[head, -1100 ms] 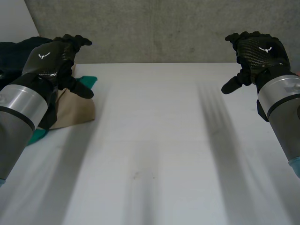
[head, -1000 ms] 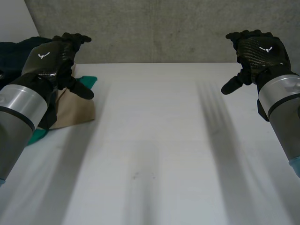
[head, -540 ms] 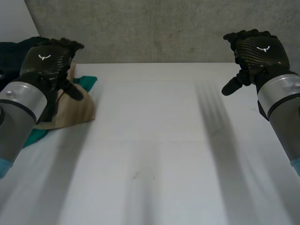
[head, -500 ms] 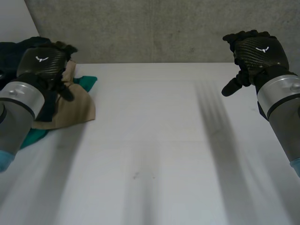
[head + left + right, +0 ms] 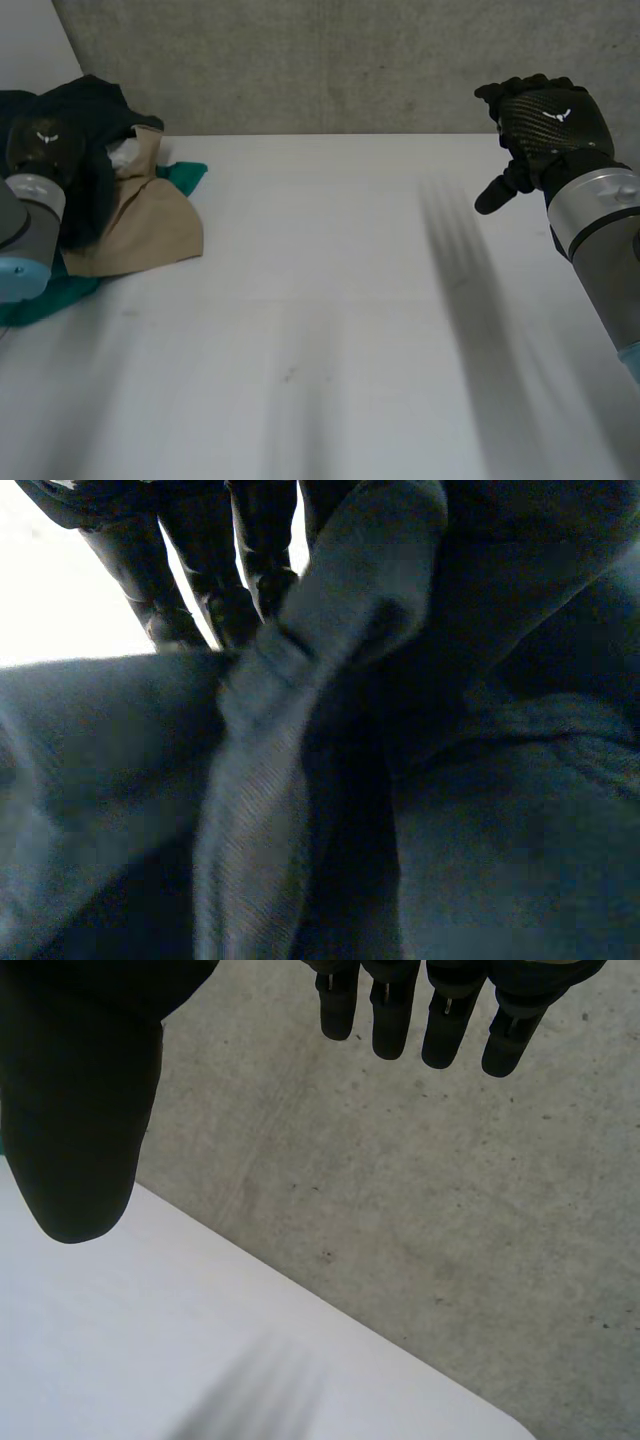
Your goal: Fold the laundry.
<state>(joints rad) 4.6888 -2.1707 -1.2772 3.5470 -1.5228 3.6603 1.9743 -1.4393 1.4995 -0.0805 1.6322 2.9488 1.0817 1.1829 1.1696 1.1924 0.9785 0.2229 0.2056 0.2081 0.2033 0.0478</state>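
Dark garment (image 5: 92,102) lies against the left hand (image 5: 42,138), piled with tan cloth (image 5: 150,225) and teal cloth (image 5: 186,176) just beside that hand; whether it grips the fabric cannot be told. Right hand (image 5: 545,125) hangs open and empty above the bench (image 5: 330,300), well apart from these cloths. Judged nearer for the first pick-up: the left hand.
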